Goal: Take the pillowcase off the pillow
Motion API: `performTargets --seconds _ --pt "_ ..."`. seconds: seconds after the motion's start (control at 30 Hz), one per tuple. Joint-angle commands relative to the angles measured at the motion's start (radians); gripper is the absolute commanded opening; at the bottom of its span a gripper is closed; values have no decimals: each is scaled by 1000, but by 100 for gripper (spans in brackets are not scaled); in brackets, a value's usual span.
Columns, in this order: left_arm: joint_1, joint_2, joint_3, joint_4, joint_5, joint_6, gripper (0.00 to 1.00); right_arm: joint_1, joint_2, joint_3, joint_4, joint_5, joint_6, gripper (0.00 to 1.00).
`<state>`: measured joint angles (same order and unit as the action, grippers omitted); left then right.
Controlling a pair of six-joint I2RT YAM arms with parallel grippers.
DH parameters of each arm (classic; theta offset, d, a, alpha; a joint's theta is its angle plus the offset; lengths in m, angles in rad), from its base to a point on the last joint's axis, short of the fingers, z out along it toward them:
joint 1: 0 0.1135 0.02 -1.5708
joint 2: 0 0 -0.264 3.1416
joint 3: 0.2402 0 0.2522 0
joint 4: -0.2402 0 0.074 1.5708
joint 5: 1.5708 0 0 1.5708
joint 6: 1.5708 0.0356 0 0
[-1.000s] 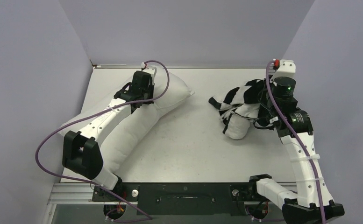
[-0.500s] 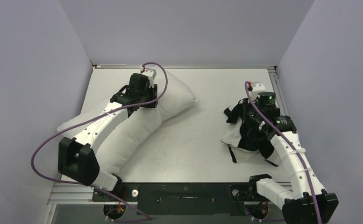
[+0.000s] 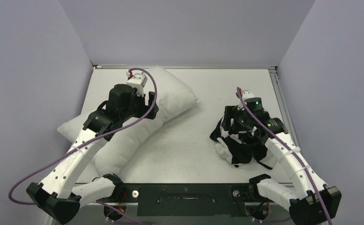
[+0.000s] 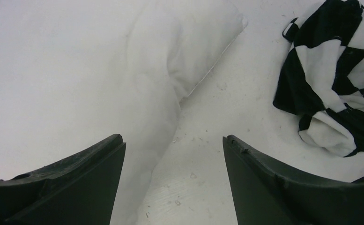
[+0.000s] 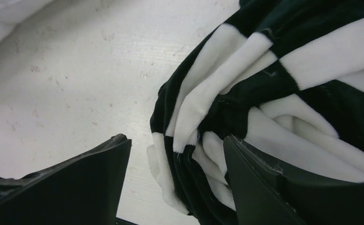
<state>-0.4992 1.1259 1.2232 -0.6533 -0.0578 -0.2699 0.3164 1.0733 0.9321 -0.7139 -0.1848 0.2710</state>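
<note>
One plump white pillow (image 3: pixel 171 96), crumpled checkered pillowcase (image 3: pixel 233 147)

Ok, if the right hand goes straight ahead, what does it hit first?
Most likely the crumpled pillowcase: its folds lie just ahead of the open right hand, though depth is unclear.

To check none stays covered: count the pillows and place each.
1. The pillow lies bent along the left side of the table, bare. The crumpled pillowcase at right hides its own inside.

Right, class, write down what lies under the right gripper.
Under the right gripper lies the crumpled checkered pillowcase, resting on the table. Anything inside its folds is hidden.
</note>
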Motion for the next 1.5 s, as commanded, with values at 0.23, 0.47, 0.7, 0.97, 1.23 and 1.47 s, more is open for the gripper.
performTargets --seconds 0.23,0.47,0.7,0.97,1.23,1.47 --pt "-96 -322 -109 -68 -162 -24 96 4 -326 135 -22 336 77 90" --pt "-95 -522 -164 -119 -286 -28 96 4 -541 162 -63 526 77 90" --pt "-94 -731 -217 -185 -406 -48 96 4 -723 162 -106 596 45 90" --pt "-94 -977 -303 -205 -494 -73 96 4 -865 139 -88 631 26 90" --pt "-95 -1187 -366 -186 -555 -110 96 4 -894 132 -114 623 2 90" --pt "-98 -1204 -382 -185 -563 -119 96 4 -924 140 -138 625 2 90"
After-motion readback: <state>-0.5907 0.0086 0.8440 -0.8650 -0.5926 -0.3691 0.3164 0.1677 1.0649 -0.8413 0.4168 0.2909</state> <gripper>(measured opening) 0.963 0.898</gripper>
